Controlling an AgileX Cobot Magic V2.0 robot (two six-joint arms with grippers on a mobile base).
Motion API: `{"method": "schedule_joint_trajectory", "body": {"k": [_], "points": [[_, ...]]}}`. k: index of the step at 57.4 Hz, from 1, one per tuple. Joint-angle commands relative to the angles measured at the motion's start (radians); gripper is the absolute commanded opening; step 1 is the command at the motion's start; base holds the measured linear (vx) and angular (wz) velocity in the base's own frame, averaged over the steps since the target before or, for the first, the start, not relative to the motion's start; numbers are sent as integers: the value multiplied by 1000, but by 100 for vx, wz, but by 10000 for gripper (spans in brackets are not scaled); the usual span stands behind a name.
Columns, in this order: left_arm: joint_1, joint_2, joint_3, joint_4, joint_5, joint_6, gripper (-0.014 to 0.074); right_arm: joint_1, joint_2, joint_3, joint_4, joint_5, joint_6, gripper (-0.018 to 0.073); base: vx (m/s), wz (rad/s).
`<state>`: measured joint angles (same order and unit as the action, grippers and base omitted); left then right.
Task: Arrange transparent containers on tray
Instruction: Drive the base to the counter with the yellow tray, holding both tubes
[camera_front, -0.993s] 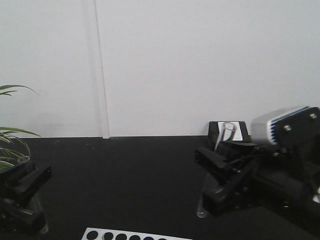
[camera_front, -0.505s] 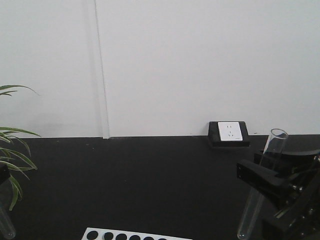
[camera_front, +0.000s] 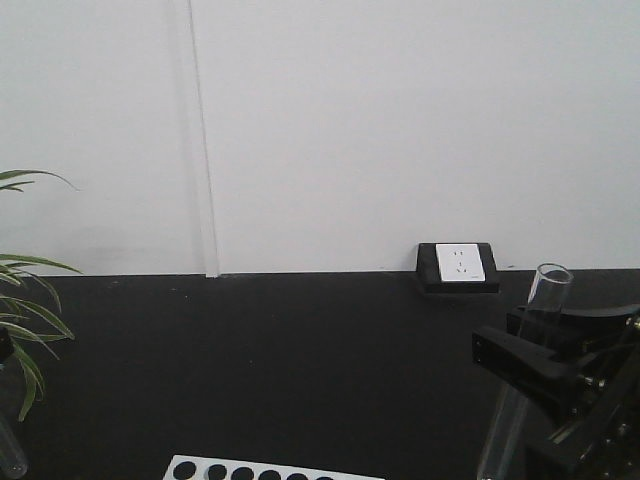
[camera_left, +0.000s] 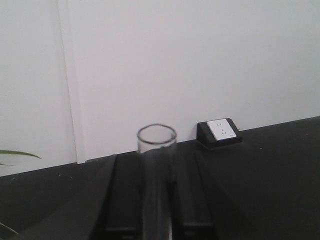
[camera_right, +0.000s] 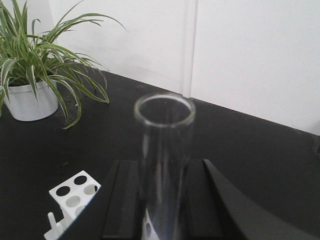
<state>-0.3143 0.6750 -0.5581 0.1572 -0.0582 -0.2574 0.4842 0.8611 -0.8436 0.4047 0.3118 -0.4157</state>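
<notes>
Upright clear test tube (camera_right: 165, 130) in the right claw (camera_right: 163, 167), white holed rack (camera_right: 70, 192) lower left, potted plant (camera_right: 42, 60) beyond.

The lower frame is taken up by a black surface (camera_front: 280, 370). On it, a black socket box (camera_front: 458, 267) is set at the wall right of centre, a white holed rack (camera_front: 255, 470) is cut off at the bottom edge, and a white-potted plant (camera_right: 30, 102) is stood at left.
</notes>
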Motion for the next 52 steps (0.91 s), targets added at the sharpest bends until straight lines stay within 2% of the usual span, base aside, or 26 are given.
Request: {"method": "schedule_joint_trajectory", "body": {"k": [1, 52], "points": [[-3, -3, -37, -10, -77, -2, 135, -6, -7, -39, 3, -76, -11, 114, 0, 0], [-3, -3, -37, -10, -77, -2, 135, -6, -7, -39, 2, -77, -11, 114, -2, 1]]}}
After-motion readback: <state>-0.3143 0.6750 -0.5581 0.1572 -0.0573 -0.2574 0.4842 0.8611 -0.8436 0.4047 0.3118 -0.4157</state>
